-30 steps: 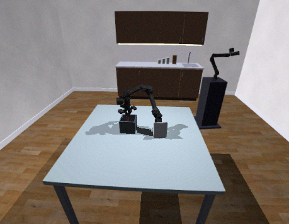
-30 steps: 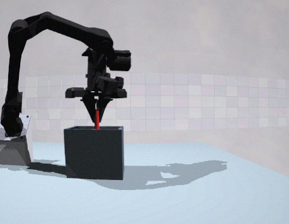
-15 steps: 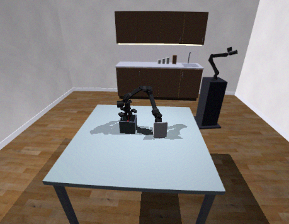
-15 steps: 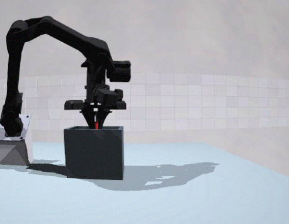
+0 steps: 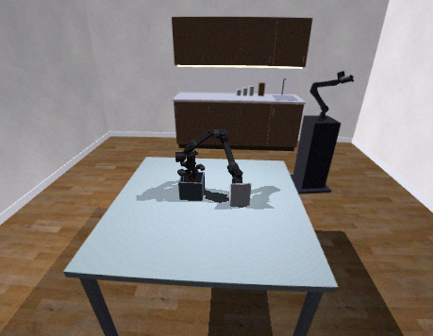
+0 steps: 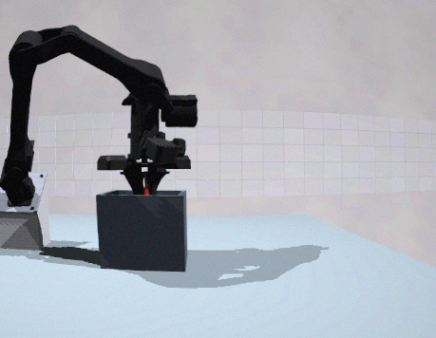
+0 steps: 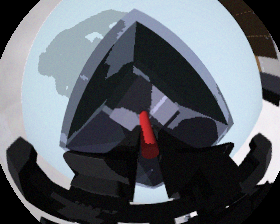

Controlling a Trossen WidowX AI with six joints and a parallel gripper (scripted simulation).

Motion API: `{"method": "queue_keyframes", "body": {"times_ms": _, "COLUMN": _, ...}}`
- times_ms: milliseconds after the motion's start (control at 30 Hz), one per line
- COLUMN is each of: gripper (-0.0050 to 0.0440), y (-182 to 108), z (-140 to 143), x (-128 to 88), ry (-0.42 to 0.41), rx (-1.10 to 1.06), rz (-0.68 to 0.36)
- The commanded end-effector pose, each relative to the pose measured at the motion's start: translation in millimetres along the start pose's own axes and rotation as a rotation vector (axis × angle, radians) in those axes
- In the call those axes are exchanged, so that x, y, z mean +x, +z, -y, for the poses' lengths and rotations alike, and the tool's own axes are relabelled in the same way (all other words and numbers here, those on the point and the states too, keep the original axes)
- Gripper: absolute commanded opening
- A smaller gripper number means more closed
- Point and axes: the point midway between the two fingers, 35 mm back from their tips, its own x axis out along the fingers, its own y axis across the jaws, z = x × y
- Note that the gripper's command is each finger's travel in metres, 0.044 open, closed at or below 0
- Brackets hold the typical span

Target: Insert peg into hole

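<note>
Exterior view: one end effector (image 6: 144,186) grasping one red peg (image 6: 147,191) inside one box (image 6: 142,230).

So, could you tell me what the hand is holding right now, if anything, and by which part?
The hand is shut on the red peg, gripping it by its upper end; the lower part hangs down inside the open box.

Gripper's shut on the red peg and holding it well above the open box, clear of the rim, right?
Not quite. The gripper is shut on the red peg, but it is not well above the open box: the exterior view shows the fingertips at the rim with the peg reaching down inside, only its top showing.
</note>
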Motion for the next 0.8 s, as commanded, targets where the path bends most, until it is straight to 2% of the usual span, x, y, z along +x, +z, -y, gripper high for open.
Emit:
{"method": "queue_keyframes", "body": {"times_ms": 0, "gripper": 0.0, "y": -0.4, "z": 1.4, "x": 4.2, "ry": -0.008, "rx": -0.003, "rz": 0.002}}
{"method": "queue_keyframes", "body": {"times_ms": 767, "gripper": 0.0, "y": -0.4, "z": 1.4, "x": 23.1, "ry": -0.008, "rx": -0.003, "rz": 0.002}}
